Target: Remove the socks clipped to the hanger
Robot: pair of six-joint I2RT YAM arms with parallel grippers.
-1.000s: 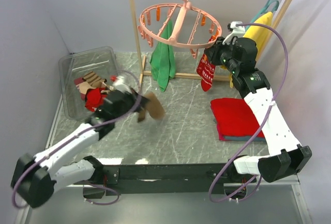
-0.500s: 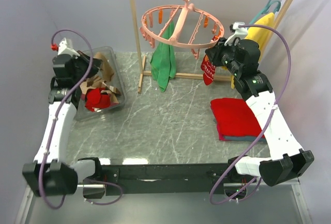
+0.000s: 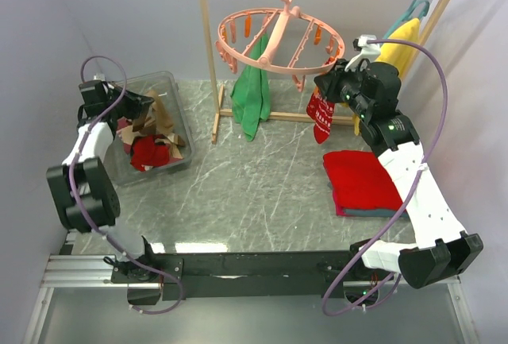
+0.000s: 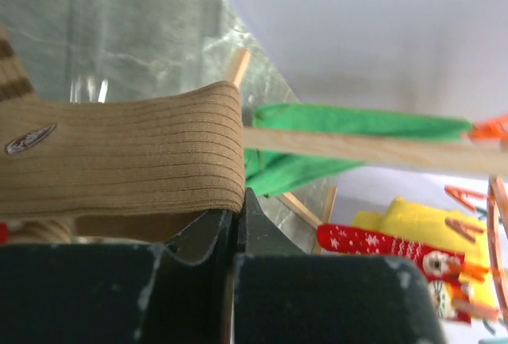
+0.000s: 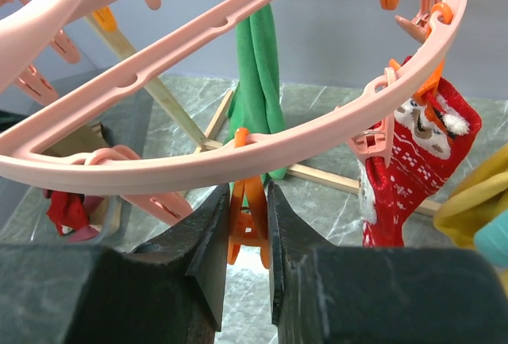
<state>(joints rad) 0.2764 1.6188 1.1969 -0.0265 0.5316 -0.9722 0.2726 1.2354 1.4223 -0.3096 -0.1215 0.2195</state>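
The salmon-pink ring hanger [image 3: 270, 67] [image 5: 198, 161] hangs from the wooden rack. One red sock with a white pattern [image 3: 320, 114] [image 5: 413, 161] is clipped at its right side. My right gripper [image 3: 325, 83] [image 5: 248, 225] is shut on an orange clip peg [image 5: 252, 201] on the ring, just left of that sock. My left gripper [image 3: 135, 106] [image 4: 236, 217] is over the clear bin [image 3: 171, 82], its jaws shut on the edge of a tan ribbed sock [image 4: 119, 157] [image 3: 163, 114]. More red and tan socks [image 3: 147, 152] lie in the bin.
A long green cloth [image 3: 252, 98] hangs from the ring near the rack's left wooden post [image 3: 208, 58]. A folded red cloth [image 3: 361, 181] lies on the table at right. A yellow cloth [image 3: 397, 46] hangs at the far right.
My left arm swung from the middle of the table back and left to the bin, carrying the tan sock. The right gripper stayed at the peg.
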